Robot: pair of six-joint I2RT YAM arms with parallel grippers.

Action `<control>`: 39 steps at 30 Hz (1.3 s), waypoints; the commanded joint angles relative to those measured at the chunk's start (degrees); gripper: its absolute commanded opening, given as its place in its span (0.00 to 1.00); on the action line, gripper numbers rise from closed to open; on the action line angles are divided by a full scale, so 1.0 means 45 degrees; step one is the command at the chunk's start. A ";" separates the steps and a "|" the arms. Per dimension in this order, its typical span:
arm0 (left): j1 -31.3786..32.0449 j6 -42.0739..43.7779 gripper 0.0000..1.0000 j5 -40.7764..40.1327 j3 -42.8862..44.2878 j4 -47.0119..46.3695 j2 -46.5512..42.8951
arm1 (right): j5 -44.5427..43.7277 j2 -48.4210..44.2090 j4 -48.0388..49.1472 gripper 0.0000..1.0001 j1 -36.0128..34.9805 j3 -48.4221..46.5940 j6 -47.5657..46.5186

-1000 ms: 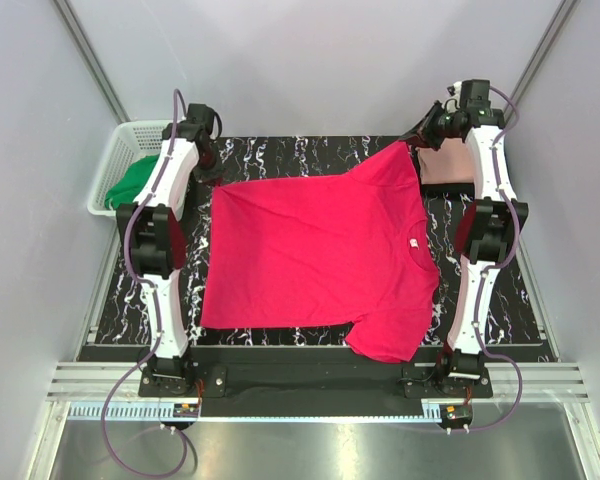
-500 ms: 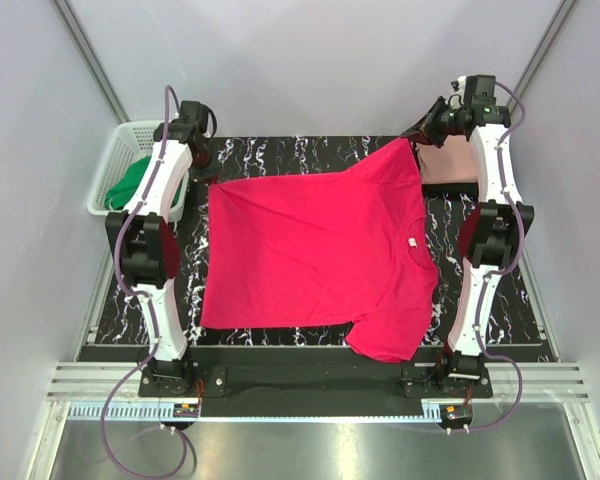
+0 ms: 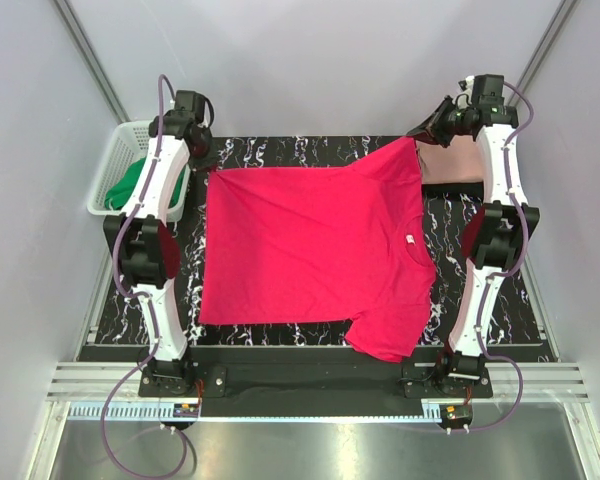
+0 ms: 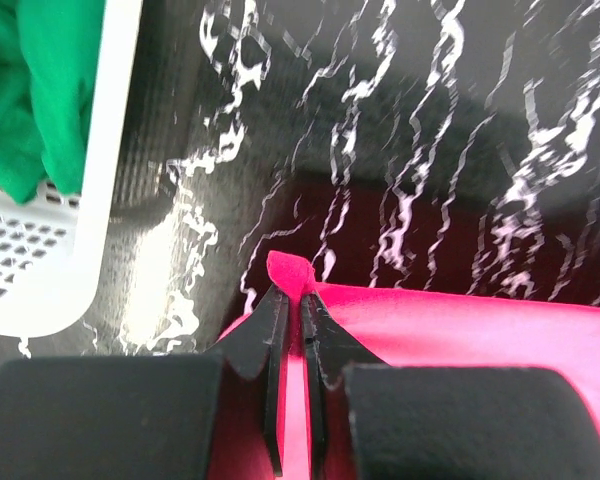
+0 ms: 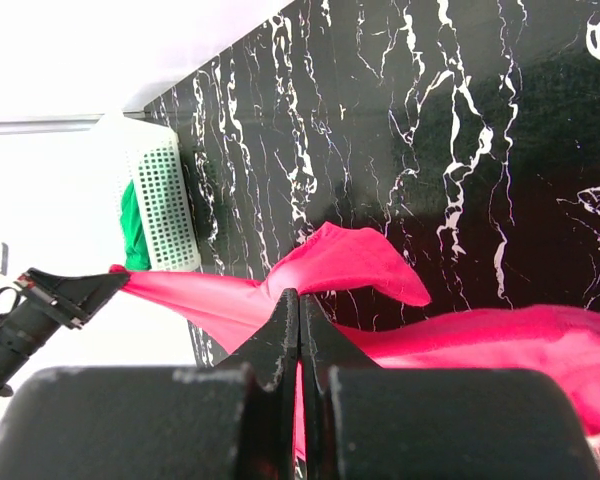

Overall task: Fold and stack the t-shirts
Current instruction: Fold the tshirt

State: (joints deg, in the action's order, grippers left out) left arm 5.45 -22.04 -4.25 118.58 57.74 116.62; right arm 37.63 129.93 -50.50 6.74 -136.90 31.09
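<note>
A bright crimson-pink t-shirt lies spread across the black marbled table, its near sleeve hanging over the front edge. My left gripper is shut on its far left corner, a small tuft poking past the fingertips. At the far right my right gripper is shut on the far sleeve. The cloth's far edge is stretched between the two and lifted off the table. A pale salmon-pink t-shirt lies folded at the back right, beside the right arm.
A white plastic basket holding green cloth stands on the table's back left corner, close to my left arm; it also shows in the left wrist view. Grey walls close in on three sides.
Both arms have moved up, lifting the crimson-pink shirt's far edge higher. Both grips have held.
</note>
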 commanded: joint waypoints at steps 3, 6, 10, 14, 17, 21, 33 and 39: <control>-0.0138 -0.0121 0.00 -0.0012 0.0894 -0.0272 0.0061 | 0.0447 -0.0709 0.0265 0.00 0.0103 -0.0417 -0.0034; -0.0138 -0.0160 0.00 0.0007 0.0855 -0.0193 0.0217 | 0.0525 -0.0553 0.0304 0.00 0.0103 -0.0554 0.0044; -0.0138 -0.0277 0.00 0.0104 0.0660 -0.0057 0.0393 | 0.0545 -0.0416 0.0304 0.00 0.0122 -0.0613 0.0083; -0.0138 -0.0336 0.00 0.0144 0.0445 -0.0037 0.0413 | 0.0623 -0.0494 0.0324 0.00 0.0103 -0.0438 0.0122; -0.0138 -0.0336 0.00 0.0105 0.0366 -0.0018 0.0277 | 0.0603 -0.0631 0.0324 0.00 0.0103 -0.0300 0.0083; -0.0138 -0.0316 0.00 0.0085 0.0328 0.0022 0.0198 | 0.0525 -0.0845 0.0324 0.00 0.0103 -0.0048 0.0122; -0.0118 -0.0043 0.00 0.0632 -0.0688 0.0021 -0.0407 | 0.0389 -0.1509 0.0480 0.00 -0.0209 0.0987 -0.0054; -0.0118 0.0171 0.00 0.0847 -0.1215 0.0002 -0.0895 | 0.0252 -0.2133 0.0597 0.00 -0.0327 0.1905 -0.0249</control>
State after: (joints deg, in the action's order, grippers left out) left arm 5.45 -22.46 -2.00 113.58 58.63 117.75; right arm 38.61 126.21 -50.13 5.74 -129.36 31.18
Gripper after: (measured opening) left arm 0.095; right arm 0.011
